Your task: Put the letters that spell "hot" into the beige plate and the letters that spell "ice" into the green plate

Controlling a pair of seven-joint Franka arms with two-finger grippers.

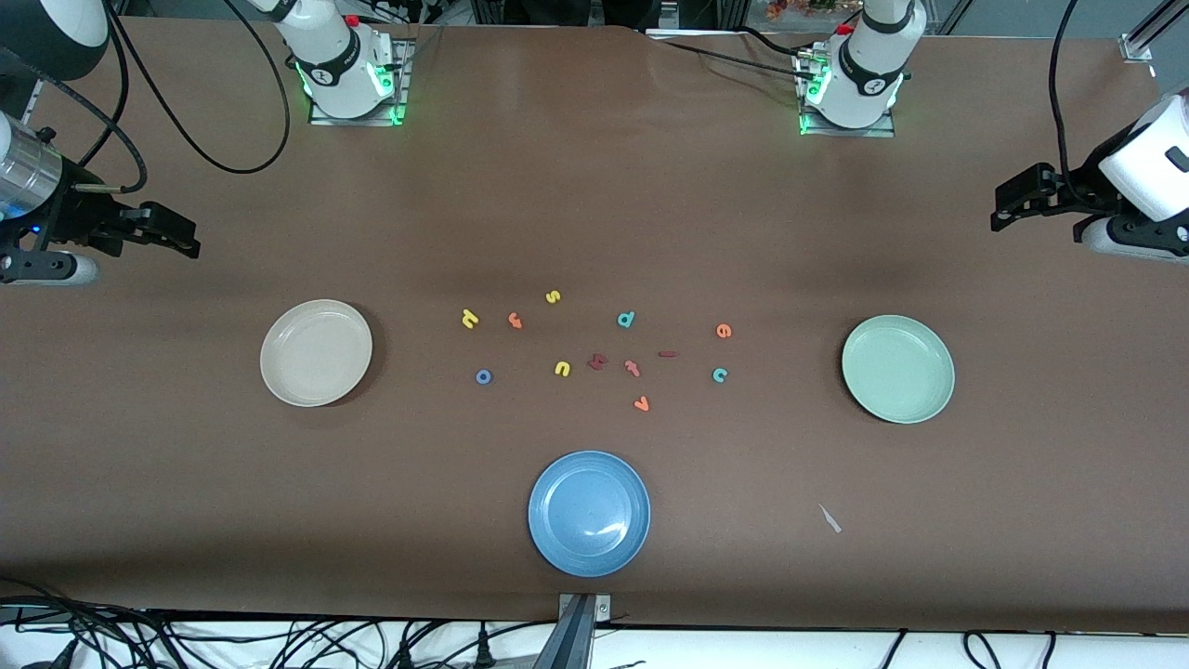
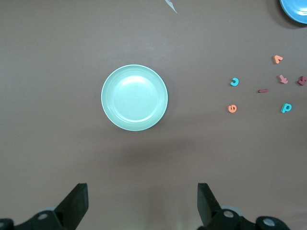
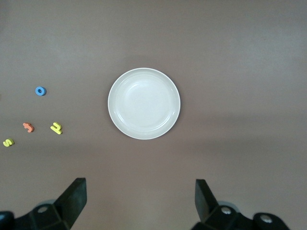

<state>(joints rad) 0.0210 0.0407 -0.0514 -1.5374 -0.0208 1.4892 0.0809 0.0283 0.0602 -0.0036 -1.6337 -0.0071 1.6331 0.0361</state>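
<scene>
Letters sit mid-table in a loose cluster, none plated yet. Right gripper [image 1: 190,243] hangs w/ fingers spread wide, empty, over the table's right-arm end; beige plate [image 1: 316,352] lies btw it and h [image 1: 470,319], t [image 1: 516,321], o [image 1: 483,376], so right arm is nearer to "hot". Left gripper [image 1: 999,209], also spread and empty, over the other end; green plate [image 1: 897,368] sits btw it and e [image 1: 724,330], c [image 1: 719,374], i [image 1: 667,354]. Bar i runs along the table's length.
</scene>
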